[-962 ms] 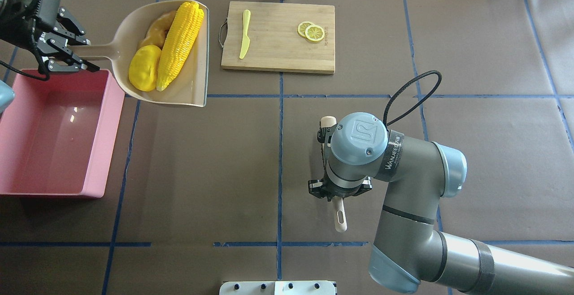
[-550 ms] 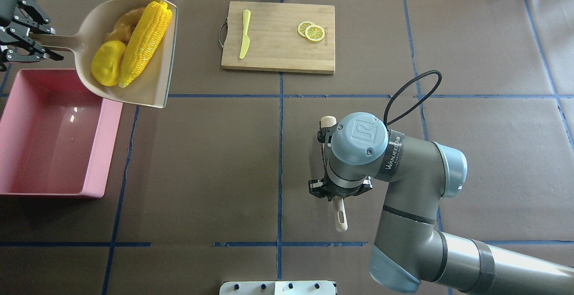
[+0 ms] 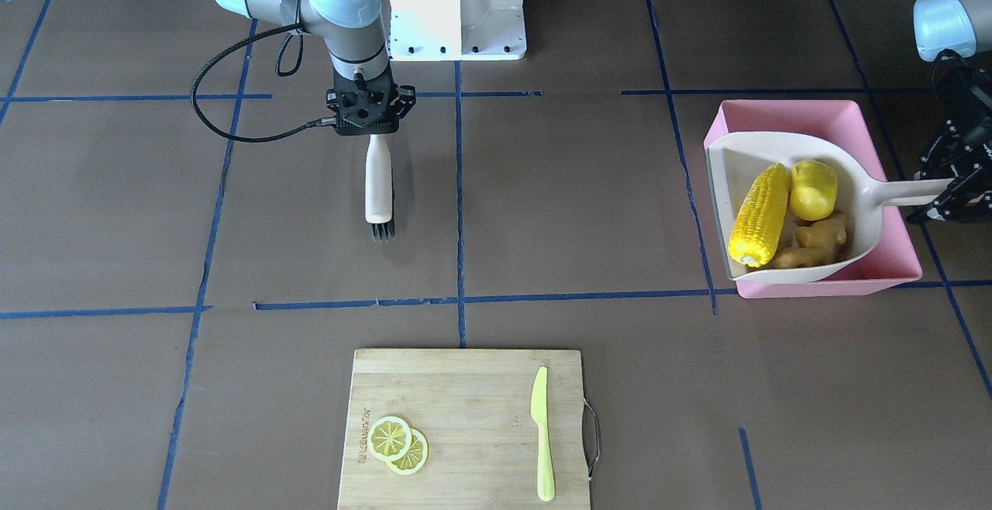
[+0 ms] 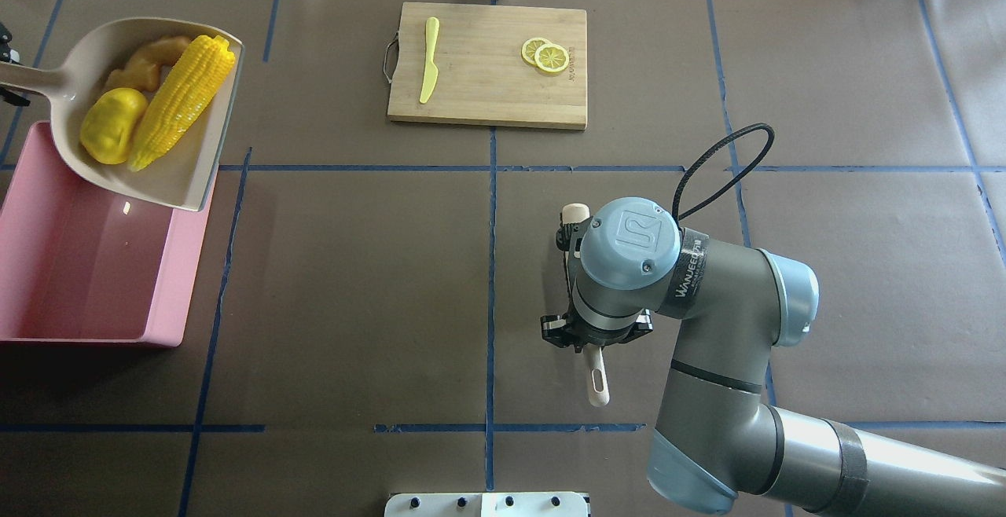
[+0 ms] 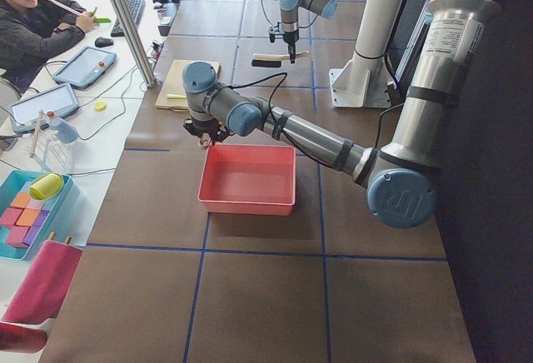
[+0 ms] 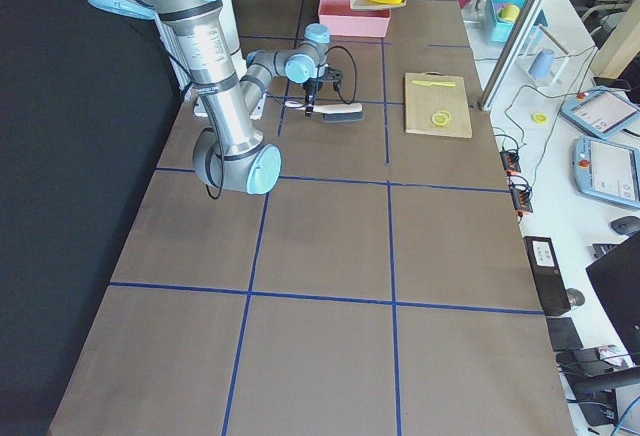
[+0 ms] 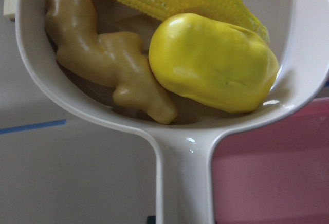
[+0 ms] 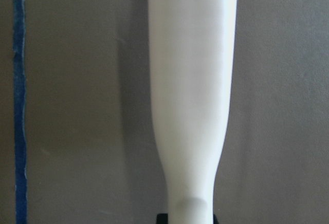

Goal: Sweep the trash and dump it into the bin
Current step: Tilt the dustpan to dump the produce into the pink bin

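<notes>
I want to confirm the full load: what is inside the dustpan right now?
The dustpan holds the corn cob, the potato-like lump and the ginger root, lying side by side. The pan floor beneath them is covered, so anything smaller under them cannot be seen.

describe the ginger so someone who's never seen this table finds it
Find the pink bin at the robot's left end of the table, with a cream dustpan held over it. Of the three toy foods in the pan, the ginger root is the knobbly tan one, unlike the smooth yellow potato and ribbed corn cob.
</notes>
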Robot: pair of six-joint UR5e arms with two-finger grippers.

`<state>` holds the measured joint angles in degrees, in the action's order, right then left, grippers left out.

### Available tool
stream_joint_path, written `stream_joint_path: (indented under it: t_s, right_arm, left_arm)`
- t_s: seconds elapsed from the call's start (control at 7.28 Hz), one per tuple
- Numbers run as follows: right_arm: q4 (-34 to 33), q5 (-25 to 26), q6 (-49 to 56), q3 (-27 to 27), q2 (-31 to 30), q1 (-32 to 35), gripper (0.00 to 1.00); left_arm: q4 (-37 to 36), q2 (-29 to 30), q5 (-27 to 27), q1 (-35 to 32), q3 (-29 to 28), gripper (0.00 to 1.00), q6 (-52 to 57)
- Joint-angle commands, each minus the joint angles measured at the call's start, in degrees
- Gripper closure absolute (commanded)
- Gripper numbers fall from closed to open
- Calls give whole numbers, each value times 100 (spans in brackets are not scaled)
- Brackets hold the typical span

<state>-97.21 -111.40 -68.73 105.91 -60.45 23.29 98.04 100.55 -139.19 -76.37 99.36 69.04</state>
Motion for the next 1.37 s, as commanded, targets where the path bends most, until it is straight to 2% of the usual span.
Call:
stream_joint_path:
  t_s: [0.0,0.14,0.69,0.96,1.24]
  right_arm:
    - [0,48,0,0,-28,-9,100]
    - [0,48,0,-9,-28,-18,100]
    - [-9,162,0,-9,-28,-71,100]
    - [-9,153,0,-9,-28,-71,100]
    - [-9,153,0,0,-28,-79,100]
  left_arm:
    - [-57,-324,-46,-194,-197,100,512]
    - [-40,-430,-81,-351,-371,100,749]
    - [22,-774,-64,-712,-303,100,813]
    - [83,-800,85,-652,-268,100,813]
    - [84,-800,479,-546,-250,100,804]
